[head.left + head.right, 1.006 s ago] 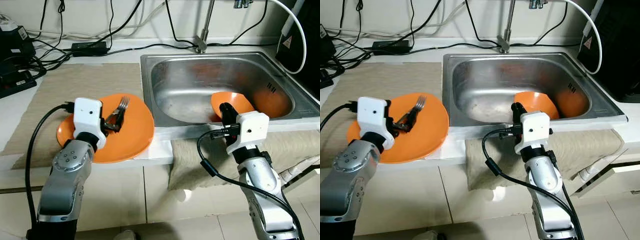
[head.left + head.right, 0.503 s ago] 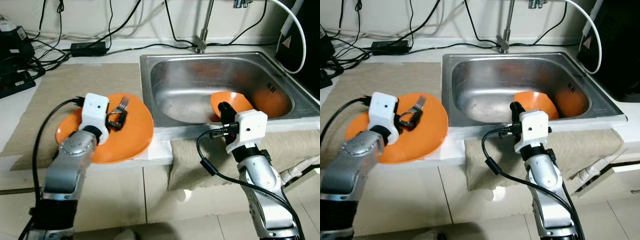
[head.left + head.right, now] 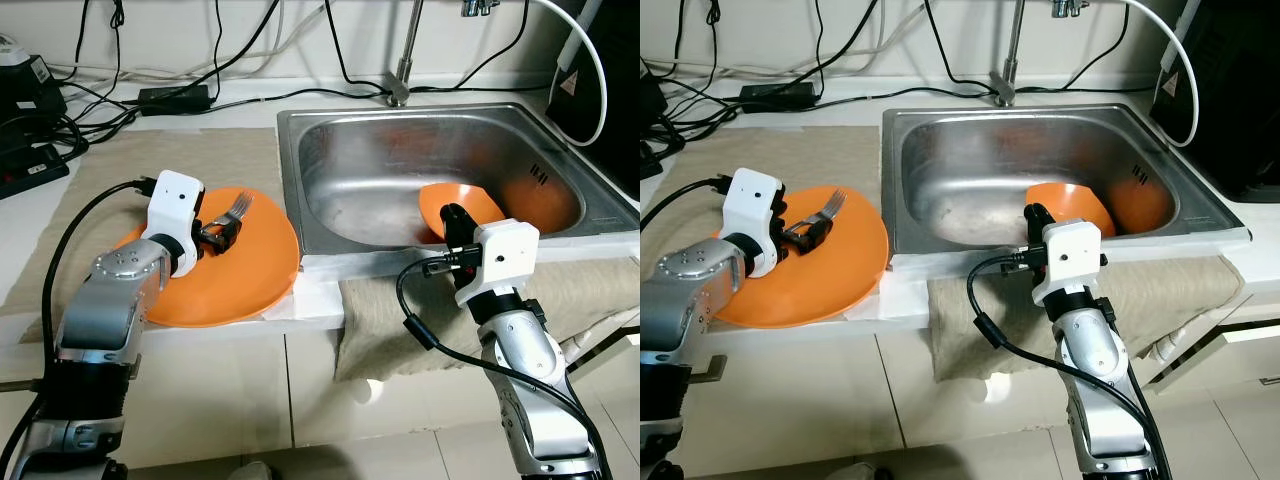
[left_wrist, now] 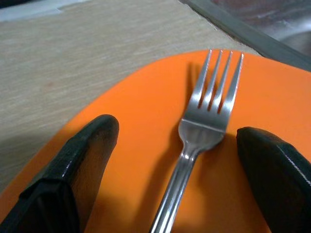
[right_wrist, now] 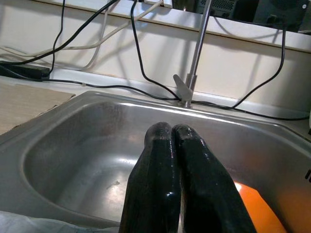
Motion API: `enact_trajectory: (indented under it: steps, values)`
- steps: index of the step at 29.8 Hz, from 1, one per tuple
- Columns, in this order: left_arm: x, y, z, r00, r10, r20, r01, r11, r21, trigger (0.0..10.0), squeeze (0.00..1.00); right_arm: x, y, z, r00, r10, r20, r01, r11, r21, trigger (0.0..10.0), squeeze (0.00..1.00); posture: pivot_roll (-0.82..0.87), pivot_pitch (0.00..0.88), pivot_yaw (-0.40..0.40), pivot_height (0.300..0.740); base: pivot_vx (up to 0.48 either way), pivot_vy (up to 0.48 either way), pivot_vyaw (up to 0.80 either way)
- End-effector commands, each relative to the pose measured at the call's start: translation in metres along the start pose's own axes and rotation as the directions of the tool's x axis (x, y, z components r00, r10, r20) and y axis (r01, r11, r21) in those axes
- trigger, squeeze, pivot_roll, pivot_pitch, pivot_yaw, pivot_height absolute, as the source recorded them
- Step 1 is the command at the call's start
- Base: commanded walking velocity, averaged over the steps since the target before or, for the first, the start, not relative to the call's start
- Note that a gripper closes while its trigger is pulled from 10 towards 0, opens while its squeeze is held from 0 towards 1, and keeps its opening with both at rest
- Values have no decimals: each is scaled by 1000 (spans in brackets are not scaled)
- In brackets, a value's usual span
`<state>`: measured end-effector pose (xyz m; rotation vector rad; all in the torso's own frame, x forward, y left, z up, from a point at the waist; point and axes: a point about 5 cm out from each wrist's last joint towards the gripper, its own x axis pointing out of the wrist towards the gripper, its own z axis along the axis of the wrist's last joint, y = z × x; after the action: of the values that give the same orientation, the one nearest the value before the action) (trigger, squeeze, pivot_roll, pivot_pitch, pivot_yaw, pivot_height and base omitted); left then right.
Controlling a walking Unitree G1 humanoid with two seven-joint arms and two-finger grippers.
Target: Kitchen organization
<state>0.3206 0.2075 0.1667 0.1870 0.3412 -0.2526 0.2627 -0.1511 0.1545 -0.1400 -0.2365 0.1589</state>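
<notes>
While the fork [image 4: 201, 145] lies on the orange plate [image 3: 250, 270], the left end effector [image 4: 180, 160] straddles it, fingers spread.

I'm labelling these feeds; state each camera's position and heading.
Left eye, head: looks down at counter, fork on orange plate, sink; both arms show.
Right eye: same scene, orange bowl in sink.
Left wrist: along open left pincer straddling the fork.
Right wrist: along shut right pincer toward faucet.
Shared: fork, plate.
</notes>
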Motion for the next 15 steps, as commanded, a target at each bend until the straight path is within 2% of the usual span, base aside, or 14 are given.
enact_trajectory:
  steps: [1,10,15]
  values:
    - [-4,-4,7,999,-52,11,52,999,12,10000,0,0,-3,-1,1000,-2,-13,2,1000,-2,10000,0,18,2,24,740,0,0,0]
    - [-10,-5,20,995,-97,29,95,994,50,10000,0,4,-5,0,1000,7,-9,-7,1000,-6,10000,0,27,2,22,740,0,0,0]
    - [-14,-4,25,991,-132,5,131,986,102,10000,0,5,-5,-1,1000,6,-9,-6,1000,-6,10000,0,26,0,28,740,0,0,0]
